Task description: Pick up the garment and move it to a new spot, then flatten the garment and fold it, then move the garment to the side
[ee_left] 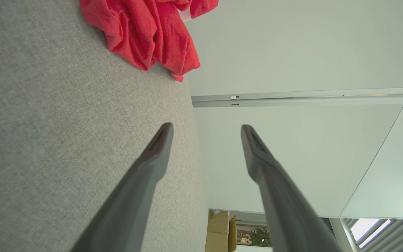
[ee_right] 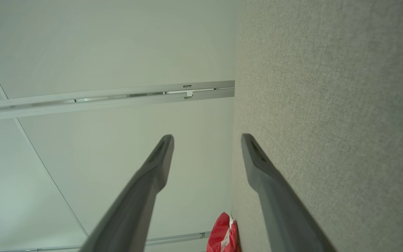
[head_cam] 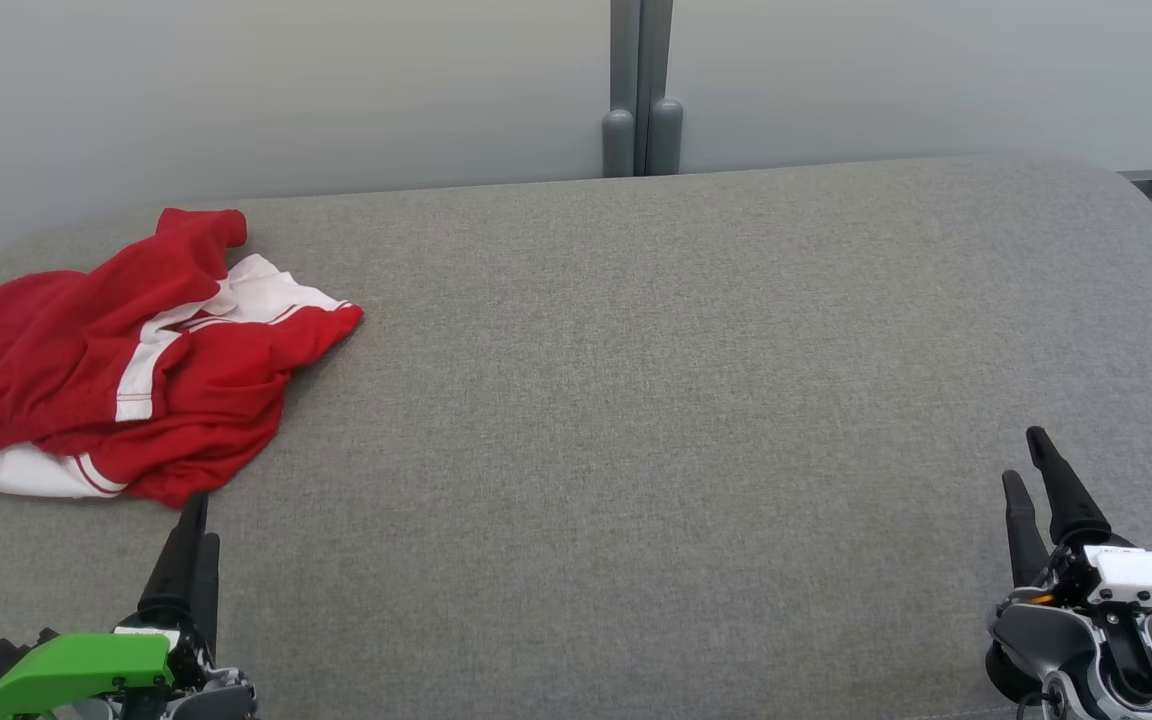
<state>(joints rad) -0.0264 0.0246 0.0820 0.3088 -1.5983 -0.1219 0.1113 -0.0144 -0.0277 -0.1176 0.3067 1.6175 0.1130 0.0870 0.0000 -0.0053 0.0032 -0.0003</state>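
The garment (head_cam: 151,360) is a red piece with white panels, lying crumpled at the far left of the grey padded table (head_cam: 636,400). In the left wrist view the garment (ee_left: 149,31) lies at the top, beyond the fingers. My left gripper (head_cam: 198,515) stands open near the front left, its tips just short of the garment's near edge, holding nothing; its two fingers are well apart in the left wrist view (ee_left: 206,129). My right gripper (head_cam: 1026,460) stands open at the front right, far from the garment, also empty. A red bit of the garment (ee_right: 222,232) peeks out low in the right wrist view.
Pale wall panels (head_cam: 286,90) with a grey post (head_cam: 641,90) stand behind the table. The table's corners are rounded. A cardboard box (ee_left: 219,231) and a plant sit in the room beyond.
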